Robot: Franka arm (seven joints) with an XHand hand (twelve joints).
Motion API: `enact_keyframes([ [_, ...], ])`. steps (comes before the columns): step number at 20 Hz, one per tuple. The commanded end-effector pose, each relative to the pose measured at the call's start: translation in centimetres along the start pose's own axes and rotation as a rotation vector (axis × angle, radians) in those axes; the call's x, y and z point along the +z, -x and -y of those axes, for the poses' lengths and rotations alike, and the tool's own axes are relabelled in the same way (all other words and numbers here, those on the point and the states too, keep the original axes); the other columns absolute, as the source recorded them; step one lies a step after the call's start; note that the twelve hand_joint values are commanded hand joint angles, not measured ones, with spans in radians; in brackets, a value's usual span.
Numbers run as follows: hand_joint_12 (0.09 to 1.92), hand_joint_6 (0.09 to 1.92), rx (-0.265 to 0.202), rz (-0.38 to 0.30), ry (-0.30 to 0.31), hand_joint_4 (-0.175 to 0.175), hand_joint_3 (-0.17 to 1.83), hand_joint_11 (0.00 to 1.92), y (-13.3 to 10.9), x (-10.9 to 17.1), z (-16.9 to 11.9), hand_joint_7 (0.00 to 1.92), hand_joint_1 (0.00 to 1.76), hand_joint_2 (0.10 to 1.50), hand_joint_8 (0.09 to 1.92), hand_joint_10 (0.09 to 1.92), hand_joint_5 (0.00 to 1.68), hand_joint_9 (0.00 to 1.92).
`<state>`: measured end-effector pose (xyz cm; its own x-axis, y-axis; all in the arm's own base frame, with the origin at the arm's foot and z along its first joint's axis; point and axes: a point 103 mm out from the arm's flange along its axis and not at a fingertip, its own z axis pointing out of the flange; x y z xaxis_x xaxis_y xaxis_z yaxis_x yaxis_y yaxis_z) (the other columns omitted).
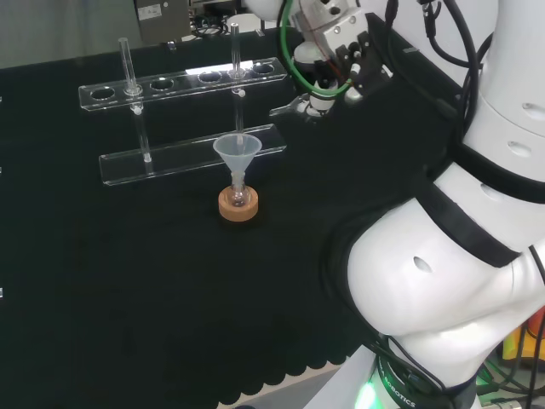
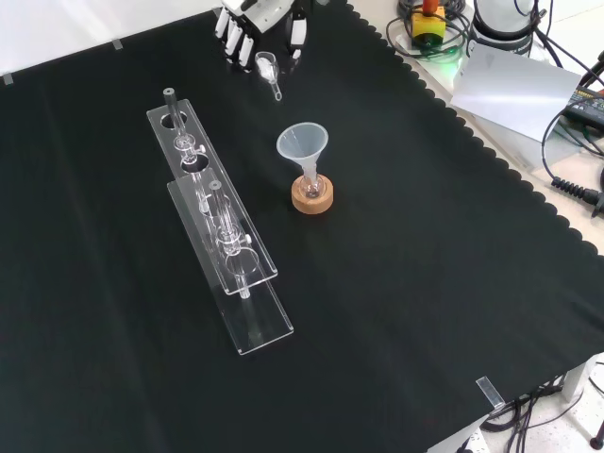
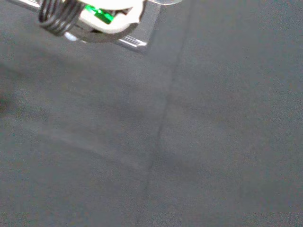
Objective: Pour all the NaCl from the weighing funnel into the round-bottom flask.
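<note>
The fingers (image 2: 236,26) hang fairly straight at the front view's top, the weighing funnel (image 2: 269,68) just below them; they pinch it. The clear rack (image 2: 226,274) is the largest piece. Then 1 plastic funnel (image 2: 302,143), seated in the round-bottom flask (image 2: 311,187) on its cork ring (image 2: 312,198). Risk: tipping early would spill NaCl onto the cloth (image 2: 425,283).

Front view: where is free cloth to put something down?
Free: the wide cloth right of and below the flask's cork ring, and left of the clear rack. Crowded: between rack and funnel, and near the robot hand holding the weighing funnel.
</note>
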<state>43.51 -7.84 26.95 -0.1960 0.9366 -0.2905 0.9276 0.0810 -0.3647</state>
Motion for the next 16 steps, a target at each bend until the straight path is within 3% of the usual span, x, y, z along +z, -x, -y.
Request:
enact_keyframes([
  [1,1.15,0.96,-0.014,0.042,-0.009,0.175,0.66,0.67,-1.9,-1.5,0.4,0.62,1.07,0.73,0.68,0.40,1.11,0.99],
  [16,1.15,0.97,-0.037,0.141,-0.076,0.175,0.67,0.66,-4.1,-1.6,-0.9,0.60,1.07,0.73,0.67,0.40,1.11,0.99],
])
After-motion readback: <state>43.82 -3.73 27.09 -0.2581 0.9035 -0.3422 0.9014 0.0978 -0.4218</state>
